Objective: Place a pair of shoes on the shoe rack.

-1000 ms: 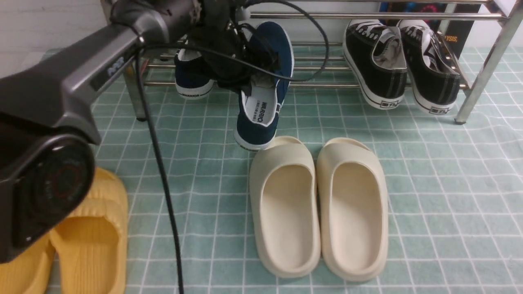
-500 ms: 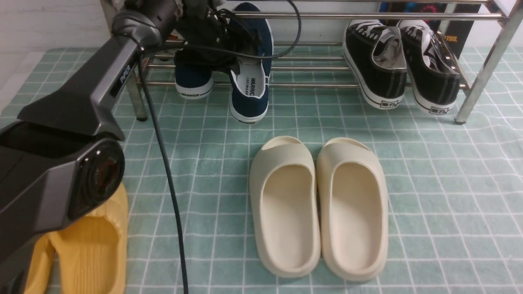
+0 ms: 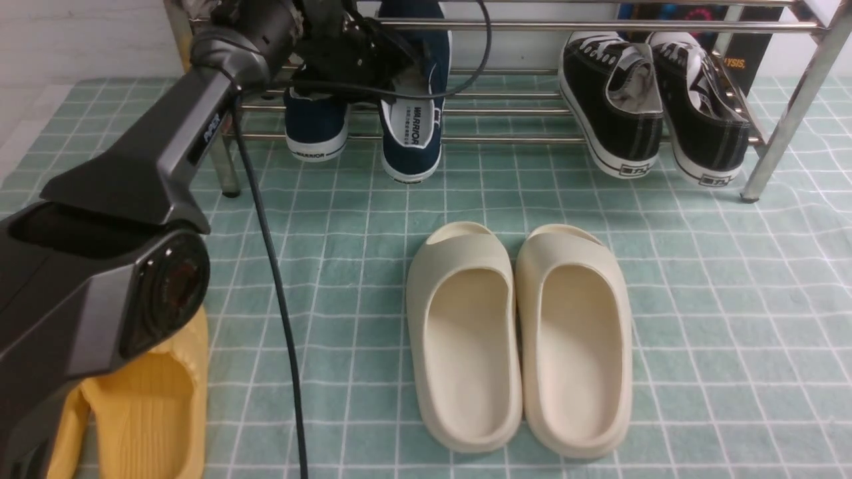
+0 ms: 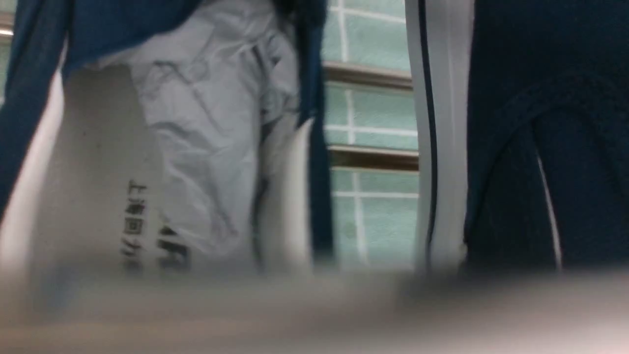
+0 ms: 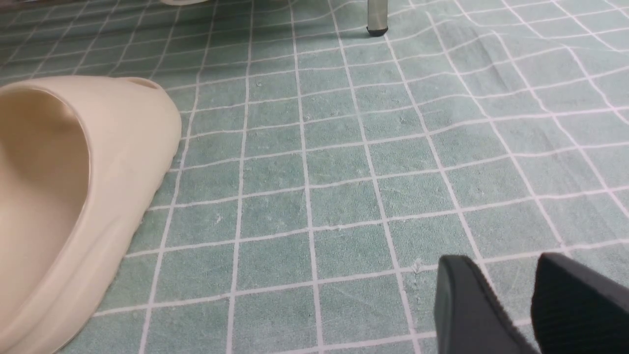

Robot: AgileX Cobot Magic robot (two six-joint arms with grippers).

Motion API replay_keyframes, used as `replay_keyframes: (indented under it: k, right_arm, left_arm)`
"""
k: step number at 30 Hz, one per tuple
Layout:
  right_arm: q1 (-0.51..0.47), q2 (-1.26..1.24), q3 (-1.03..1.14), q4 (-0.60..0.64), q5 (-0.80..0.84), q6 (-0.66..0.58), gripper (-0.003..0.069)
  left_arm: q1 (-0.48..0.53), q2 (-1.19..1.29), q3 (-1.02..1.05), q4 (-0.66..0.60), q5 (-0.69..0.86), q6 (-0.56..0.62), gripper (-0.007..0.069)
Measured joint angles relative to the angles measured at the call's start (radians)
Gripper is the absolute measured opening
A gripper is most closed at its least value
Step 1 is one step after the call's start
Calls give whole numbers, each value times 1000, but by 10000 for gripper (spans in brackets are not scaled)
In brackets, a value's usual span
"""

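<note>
Compared with half a second ago, the inner navy-blue canvas slip-on with a white rubber sole [image 3: 413,156] has moved farther in over the lower bars of the shiny chrome-steel shoe rack [image 3: 512,140], and its heel has come up. It now points more nearly straight into the rack. The left tool [image 3: 399,70] has shifted slightly to the right with it; its tips are hidden, but it is pressed together, pinching the slip-on near its opening. The matching outer navy-blue slip-on [image 3: 316,136] sits on the lower tier, just beside it with a gap between. The right tool [image 5: 503,258] is spread, holding nothing.
</note>
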Motion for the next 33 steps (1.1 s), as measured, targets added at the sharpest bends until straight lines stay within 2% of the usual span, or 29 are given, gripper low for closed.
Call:
replay_keyframes:
  k: [5,10,11,13,15,18,24,26,27,28,33]
  right_arm:
    - [0,0,0,0,0,0,239]
    - [0,0,0,0,0,0,239]
    - [0,0,0,0,0,0,239]
    - [0,0,0,0,0,0,239]
    - [0,0,0,0,0,0,239]
    - [0,0,0,0,0,0,239]
    - [0,0,0,0,0,0,239]
    - [0,0,0,0,0,0,239]
    - [0,0,0,0,0,0,239]
    - [0,0,0,0,0,0,239]
    - [0,0,0,0,0,0,239]
  left_arm:
    - [0,5,-2,4,-23,4,47]
    - [3,3,-3,-5,-52,3,229]
    - [3,3,-3,-5,-52,2,237]
    - [5,-10,-3,-6,-37,2,333]
    - [5,-24,-4,-6,-13,2,372]
    - [5,-44,-4,-6,26,2,386]
    - [5,-128,-4,-7,175,16,321]
    - [5,-173,-4,-7,284,57,221]
    - [5,-177,-4,-7,292,60,213]
    - [5,-197,-4,-7,332,85,167]
    - [5,-355,88,28,359,124,-5]
